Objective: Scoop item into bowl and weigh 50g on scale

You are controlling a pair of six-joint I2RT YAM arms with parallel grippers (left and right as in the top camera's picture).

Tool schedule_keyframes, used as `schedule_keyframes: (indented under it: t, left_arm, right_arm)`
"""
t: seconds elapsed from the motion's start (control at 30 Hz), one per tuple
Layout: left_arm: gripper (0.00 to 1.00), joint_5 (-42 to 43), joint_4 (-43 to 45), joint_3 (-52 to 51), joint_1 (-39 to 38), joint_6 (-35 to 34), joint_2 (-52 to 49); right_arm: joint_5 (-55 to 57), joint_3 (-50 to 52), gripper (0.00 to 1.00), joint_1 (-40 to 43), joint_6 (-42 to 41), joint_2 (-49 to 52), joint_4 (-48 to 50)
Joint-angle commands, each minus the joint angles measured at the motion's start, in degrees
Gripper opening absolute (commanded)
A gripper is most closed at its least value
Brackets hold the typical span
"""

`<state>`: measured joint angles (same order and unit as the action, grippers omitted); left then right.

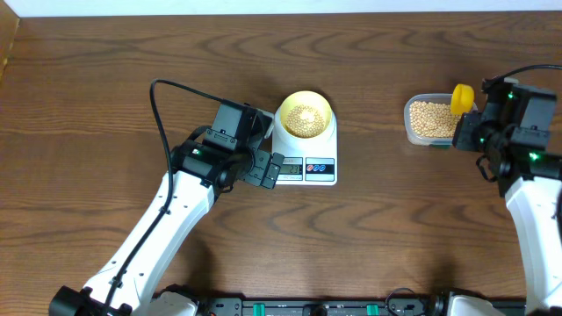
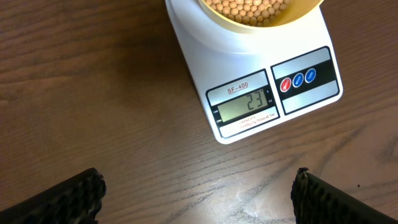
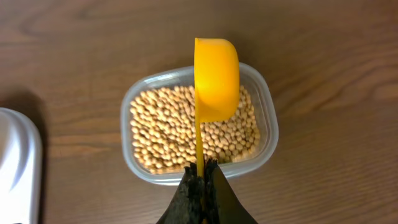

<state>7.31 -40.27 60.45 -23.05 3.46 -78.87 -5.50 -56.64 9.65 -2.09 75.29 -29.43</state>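
A dark brown wood-grain table (image 1: 105, 79) is seen under everything. A clear, rounded-rectangular plastic tub (image 3: 268, 134) is set on it at the right side. A bright yellow measuring scoop (image 3: 216, 78) is seen over the tub, turned on edge, with its cup over the far rim and its thin handle running back across the near rim.

In the overhead view, the scale (image 1: 306, 149) is set at the centre of the table (image 1: 132, 70). The bowl (image 1: 285, 107) is placed on its far half, with soybeans (image 1: 305, 120) held in it. A tub (image 1: 408, 123) with more soybeans is placed well to the right, and a measuring scoop (image 1: 462, 99) is positioned over its right edge.
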Motion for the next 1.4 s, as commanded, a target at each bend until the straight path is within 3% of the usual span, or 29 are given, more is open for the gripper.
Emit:
schedule_keyframes:
  t: [0.0, 0.5, 0.73, 1.37]
  left_arm:
    - [0.98, -0.3, -0.1, 0.0, -0.1, 0.8, 0.2]
    - [0.98, -0.3, -0.1, 0.0, -0.1, 0.8, 0.2]
    - [0.98, -0.3, -0.1, 0.0, -0.1, 0.8, 0.2]
    - [0.98, -0.3, -0.1, 0.0, -0.1, 0.8, 0.2]
  right_arm:
    - [1.1, 0.3, 0.01, 0.1, 0.9, 2.8, -0.2]
    - [-4.5, 0.6, 0.01, 0.1, 0.8, 8.0, -3.0]
    - [-13.2, 0.6, 0.01, 0.1, 0.8, 9.8, -2.8]
    - [-24.1, 0.6, 0.01, 7.2, -8.2, 9.8, -2.8]
